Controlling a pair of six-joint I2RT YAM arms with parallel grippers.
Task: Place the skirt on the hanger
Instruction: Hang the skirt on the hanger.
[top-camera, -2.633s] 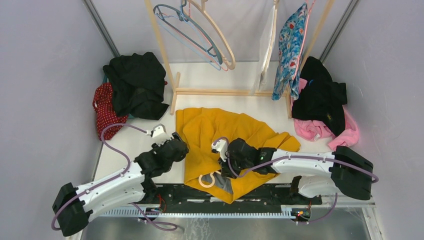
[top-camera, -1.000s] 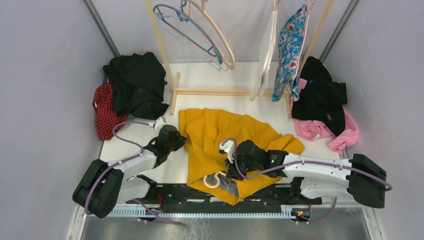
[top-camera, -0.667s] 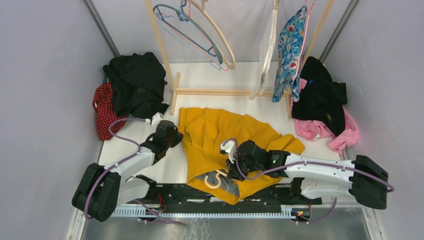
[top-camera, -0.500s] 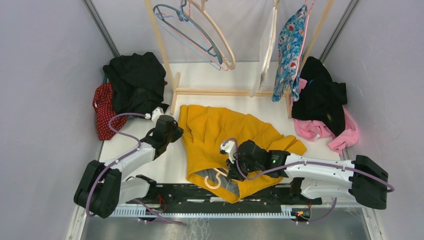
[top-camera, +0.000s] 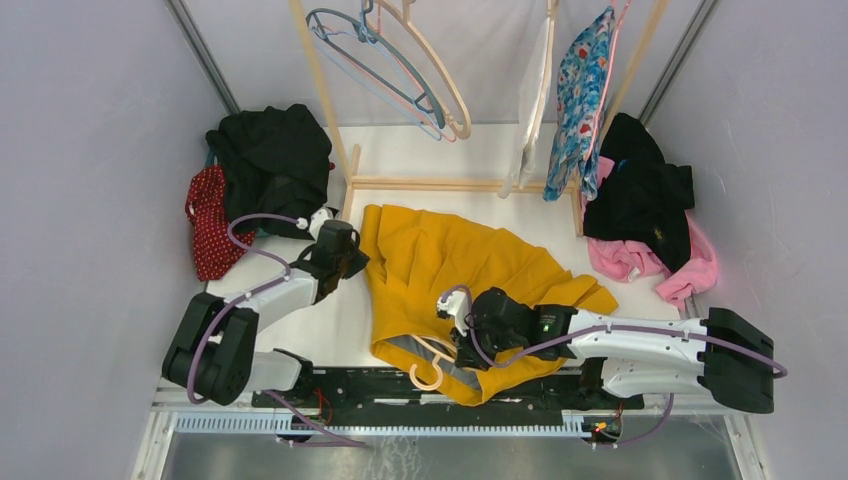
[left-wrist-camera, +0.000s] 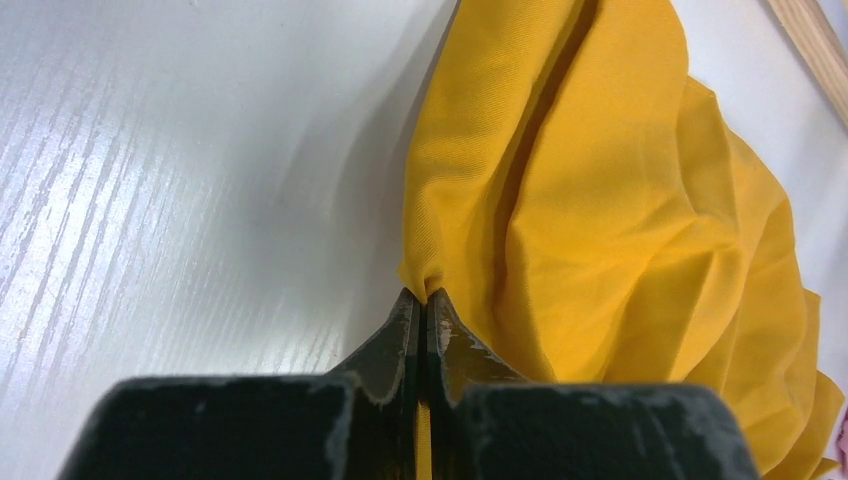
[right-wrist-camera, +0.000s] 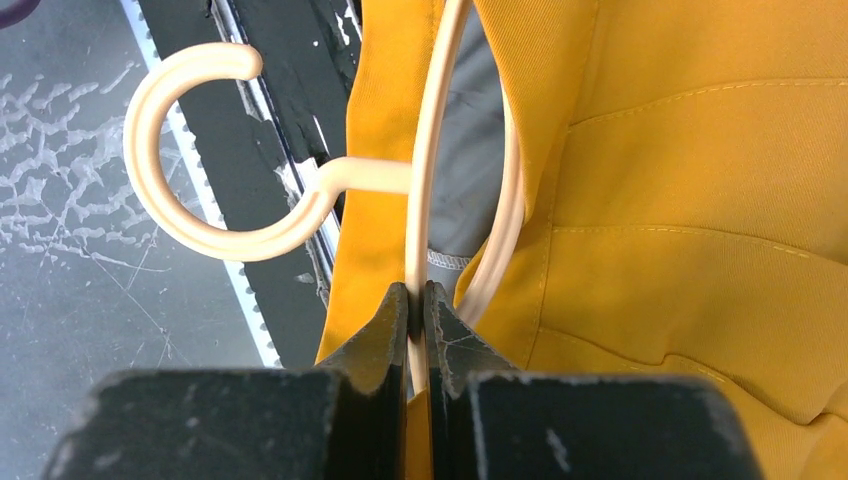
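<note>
The yellow skirt (top-camera: 450, 265) lies spread on the white table in the top view. Its grey-lined waist is at the near edge, and a cream hanger (top-camera: 428, 368) sits in it with the hook sticking out. My right gripper (right-wrist-camera: 418, 300) is shut on the hanger (right-wrist-camera: 425, 190) arm at the waistband. At the skirt's far left edge, my left gripper (left-wrist-camera: 422, 302) is shut on a fold of the skirt (left-wrist-camera: 600, 230), the cloth pinched between the tips. In the top view the left gripper (top-camera: 345, 252) is beside the hem, and the right gripper (top-camera: 467, 345) is over the waist.
A wooden rack (top-camera: 345, 150) stands behind with spare hangers (top-camera: 400, 70) and a floral garment (top-camera: 580, 100) on it. Black and red clothes (top-camera: 255, 180) are piled at the far left. Black and pink clothes (top-camera: 650, 215) lie at the right. The table's near edge borders a black rail (top-camera: 350, 385).
My left gripper shut on the skirt's left edge and moved it a little away from me. The right gripper, holding the hanger, slid slightly nearer, and the hook now pokes out of the waist.
</note>
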